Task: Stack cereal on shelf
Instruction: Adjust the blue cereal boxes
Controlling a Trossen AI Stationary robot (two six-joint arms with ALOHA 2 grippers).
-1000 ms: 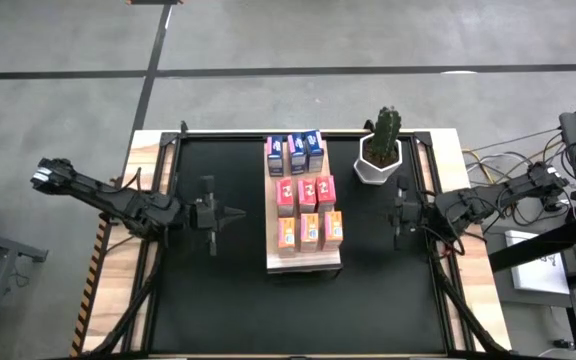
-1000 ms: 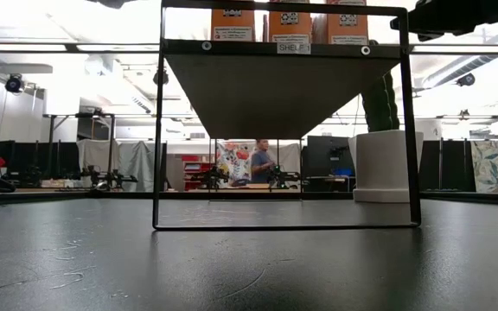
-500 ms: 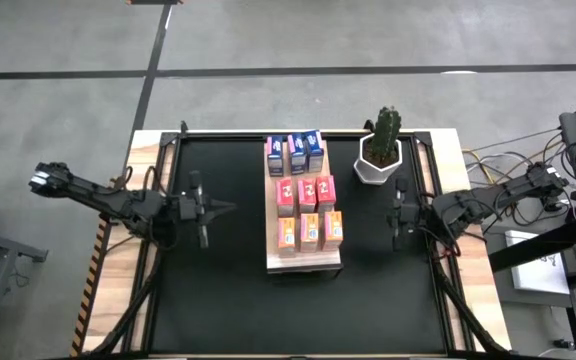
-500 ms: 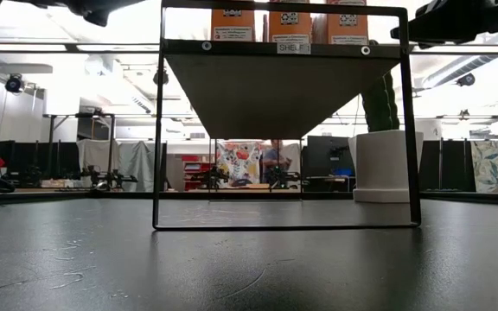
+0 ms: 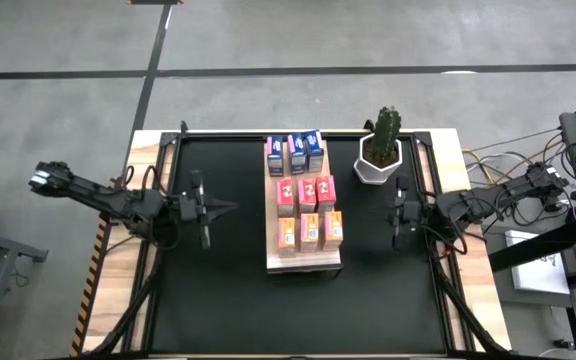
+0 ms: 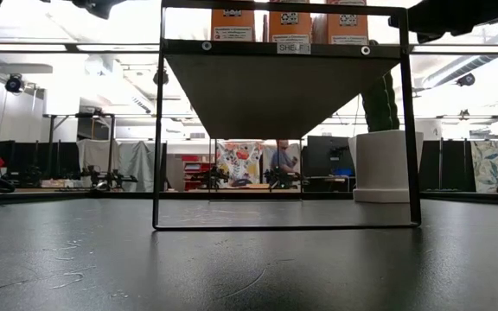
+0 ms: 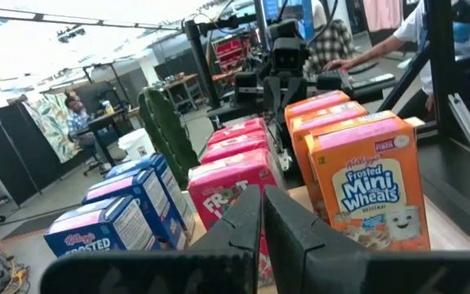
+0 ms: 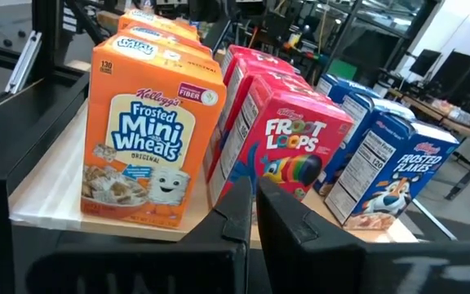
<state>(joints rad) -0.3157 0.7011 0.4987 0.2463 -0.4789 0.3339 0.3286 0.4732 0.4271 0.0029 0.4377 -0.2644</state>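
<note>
Only wrists: cereal [image 8: 155, 139] brand names

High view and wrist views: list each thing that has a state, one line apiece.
Frosted Flakes boxes: three, upright, on the shelf.
Froot Loops boxes: three, upright, middle row.
Frosted Mini Wheats boxes: three, upright, end row.
shelf: raised on a black frame, loaded.
cactus: upright in its white pot, beside the shelf.
left gripper: jaws shut, empty.
right gripper: jaws shut, empty.

Nine upright cereal boxes [image 5: 304, 192], blue, pink, orange rows, on wooden shelf [image 5: 304, 262]
</note>
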